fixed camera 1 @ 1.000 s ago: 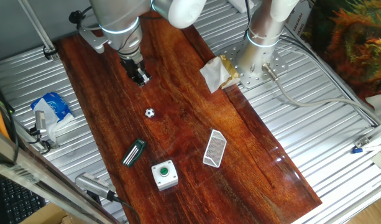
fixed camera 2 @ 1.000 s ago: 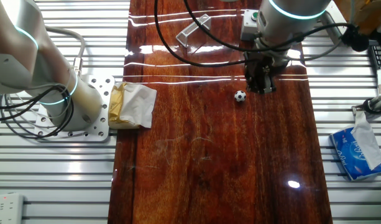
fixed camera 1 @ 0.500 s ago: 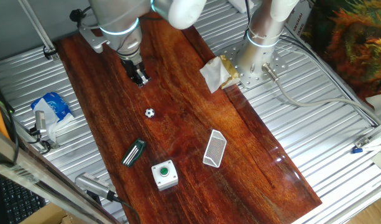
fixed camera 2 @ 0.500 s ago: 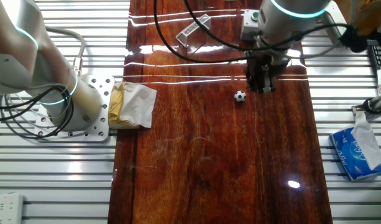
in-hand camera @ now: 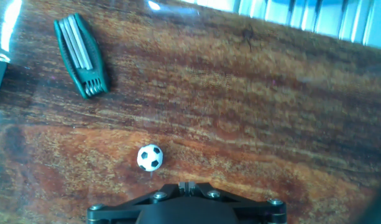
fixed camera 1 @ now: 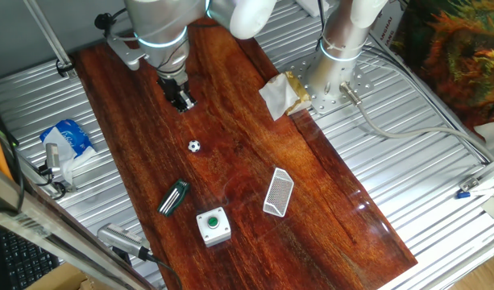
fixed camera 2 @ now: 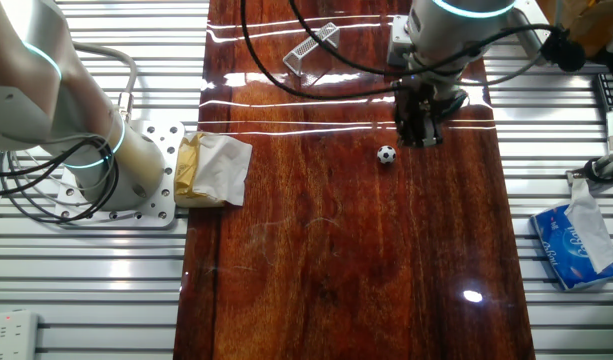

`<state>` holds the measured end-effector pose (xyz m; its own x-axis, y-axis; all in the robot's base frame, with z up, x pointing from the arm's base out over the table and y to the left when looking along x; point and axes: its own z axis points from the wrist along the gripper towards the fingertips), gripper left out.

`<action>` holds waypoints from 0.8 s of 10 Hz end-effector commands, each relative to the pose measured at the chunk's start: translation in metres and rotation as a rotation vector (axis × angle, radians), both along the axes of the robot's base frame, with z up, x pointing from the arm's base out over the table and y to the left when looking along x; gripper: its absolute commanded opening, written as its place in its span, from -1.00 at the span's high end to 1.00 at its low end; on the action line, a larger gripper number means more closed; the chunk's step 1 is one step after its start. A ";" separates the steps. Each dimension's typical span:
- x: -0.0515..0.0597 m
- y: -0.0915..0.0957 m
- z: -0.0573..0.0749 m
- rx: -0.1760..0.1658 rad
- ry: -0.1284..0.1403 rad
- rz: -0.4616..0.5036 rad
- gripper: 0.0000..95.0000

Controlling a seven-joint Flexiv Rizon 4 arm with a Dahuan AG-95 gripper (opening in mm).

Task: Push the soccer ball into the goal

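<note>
The soccer ball (fixed camera 1: 194, 147) is a tiny white ball with black patches lying on the dark wooden board; it also shows in the other fixed view (fixed camera 2: 386, 155) and in the hand view (in-hand camera: 150, 157). The goal (fixed camera 1: 278, 192), a small white mesh frame, stands further along the board, and in the other fixed view (fixed camera 2: 312, 49) near the far edge. My gripper (fixed camera 1: 183, 101) hangs well above the board, a short way from the ball and apart from it. Its fingers are shut together and hold nothing; it also shows in the other fixed view (fixed camera 2: 420, 138) and the hand view (in-hand camera: 187, 186).
A dark green folding hex key set and a white box with a green button (fixed camera 1: 213, 225) lie near the ball's side of the board. Crumpled paper (fixed camera 1: 279, 95) sits by a second arm's base (fixed camera 1: 331, 80). A blue tissue pack (fixed camera 1: 67, 137) lies off the board.
The arm's upper body has shifted slightly; the gripper's fingertips stay almost in place near the ball. The ball has not moved.
</note>
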<state>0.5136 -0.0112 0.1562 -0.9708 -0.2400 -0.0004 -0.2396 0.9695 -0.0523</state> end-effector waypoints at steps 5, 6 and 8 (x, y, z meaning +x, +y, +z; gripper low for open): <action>0.001 0.000 -0.001 -0.008 0.003 0.025 1.00; 0.001 0.000 -0.001 -0.008 0.004 0.038 1.00; 0.001 0.000 -0.001 0.000 0.041 0.057 1.00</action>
<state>0.5126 -0.0121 0.1555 -0.9524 -0.3040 0.0225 -0.3047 0.9511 -0.0500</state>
